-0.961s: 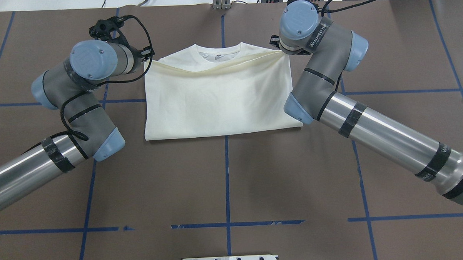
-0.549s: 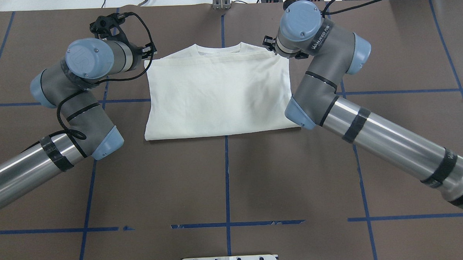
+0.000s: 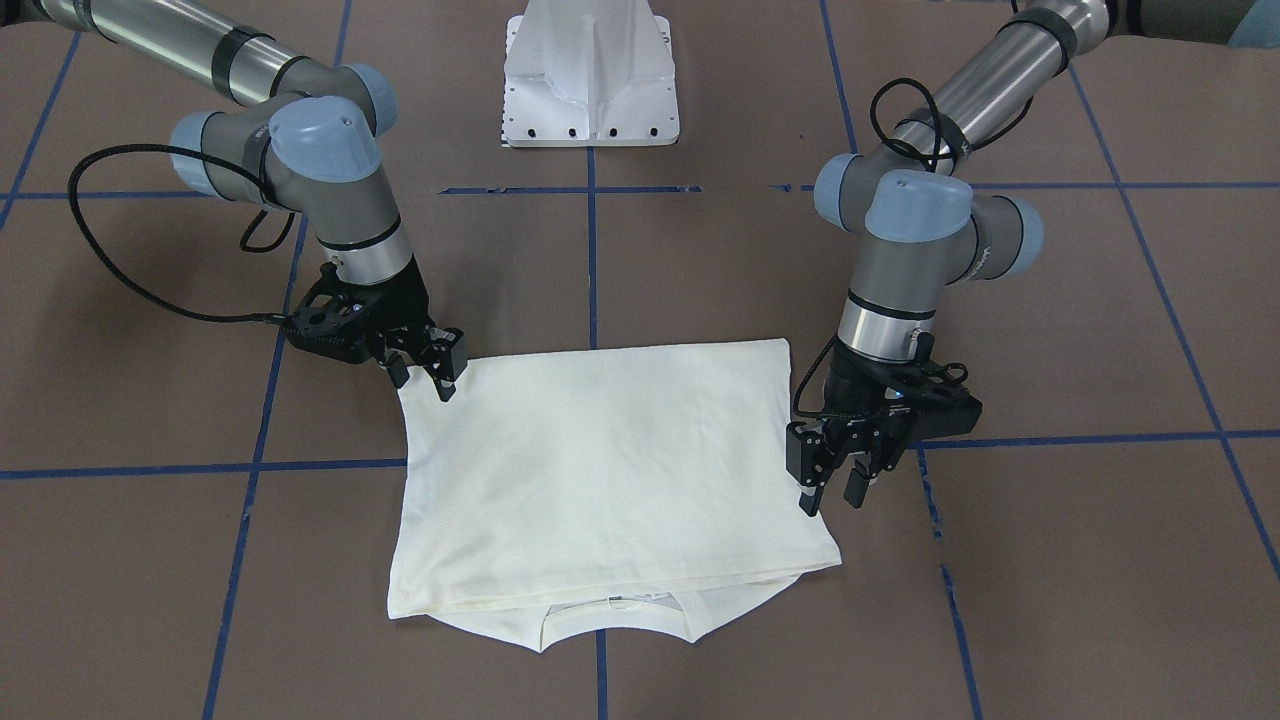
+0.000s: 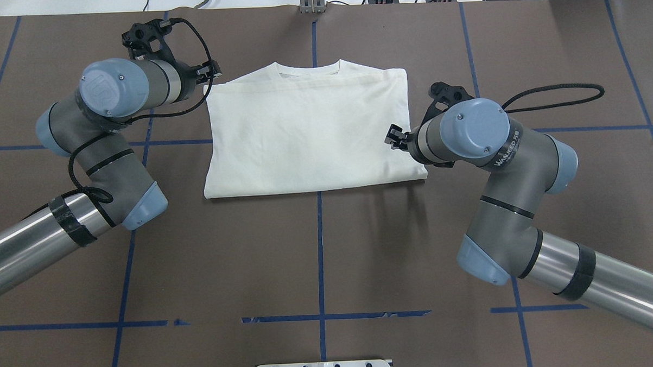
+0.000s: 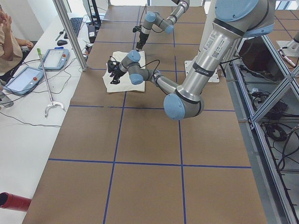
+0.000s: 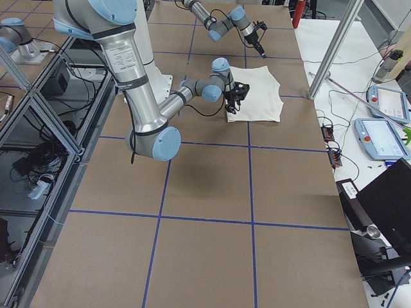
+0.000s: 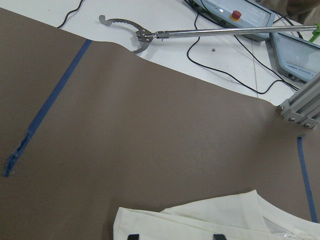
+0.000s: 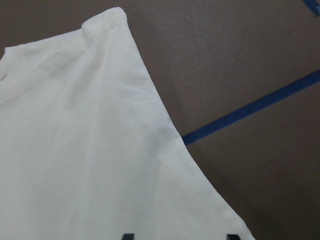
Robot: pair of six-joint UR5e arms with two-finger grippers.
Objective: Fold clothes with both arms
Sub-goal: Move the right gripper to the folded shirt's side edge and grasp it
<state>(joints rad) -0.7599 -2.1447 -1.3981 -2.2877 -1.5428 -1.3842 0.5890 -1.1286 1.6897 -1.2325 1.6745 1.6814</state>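
The cream T-shirt [image 4: 308, 130] lies folded in half on the brown table, its doubled edge toward the robot and its ribbed collar [image 3: 612, 612] poking out at the far end. The print is hidden. My left gripper [image 3: 828, 488] hovers open over the shirt's corner beside the collar, holding nothing; it also shows in the overhead view [image 4: 209, 73]. My right gripper [image 3: 424, 376] is open and empty at the shirt's corner by the folded edge, and in the overhead view [image 4: 393, 137]. Both wrist views show spread fingertips above cloth [image 7: 200, 220] [image 8: 75, 150].
The white pedestal base [image 3: 592, 75] stands at the robot's side of the table. Blue tape lines [image 4: 320, 249] cross the brown surface. Beyond the far table edge lie a metal grabber tool [image 7: 150, 34] and control pendants [image 7: 235, 12]. A person sits there [image 5: 9, 35].
The raised hem was laid down over the collar end and now lies flat. The right gripper let go and drew back along the shirt's right edge toward the robot. The left gripper barely moved.
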